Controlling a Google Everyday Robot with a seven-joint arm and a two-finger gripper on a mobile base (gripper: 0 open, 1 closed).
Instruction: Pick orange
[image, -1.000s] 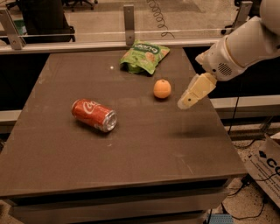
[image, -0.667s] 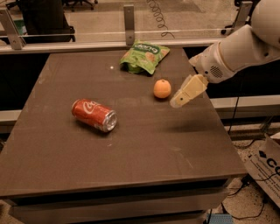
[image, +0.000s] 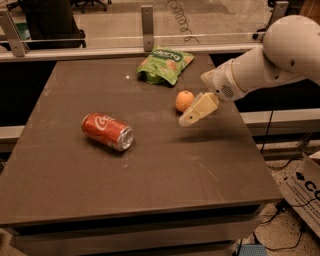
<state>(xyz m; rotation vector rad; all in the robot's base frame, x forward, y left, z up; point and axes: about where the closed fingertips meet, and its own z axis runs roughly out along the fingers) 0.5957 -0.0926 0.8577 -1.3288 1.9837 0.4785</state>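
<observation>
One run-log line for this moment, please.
stage: pre-grasp | tool: close beside small round orange fruit | fruit: on dark table, not lifted

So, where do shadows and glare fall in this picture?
Camera view: the gripper, just right of the orange, casts a soft shadow on the table beneath it; a small glint shows left of the green bag; the rim of the red can shines.

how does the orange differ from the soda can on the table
The orange is small, round and orange; the soda can is bigger, cylindrical and red. The can lies on its side nearer the camera; the orange sits farther back, with the gripper just to its right. Both rest on the table.
</observation>
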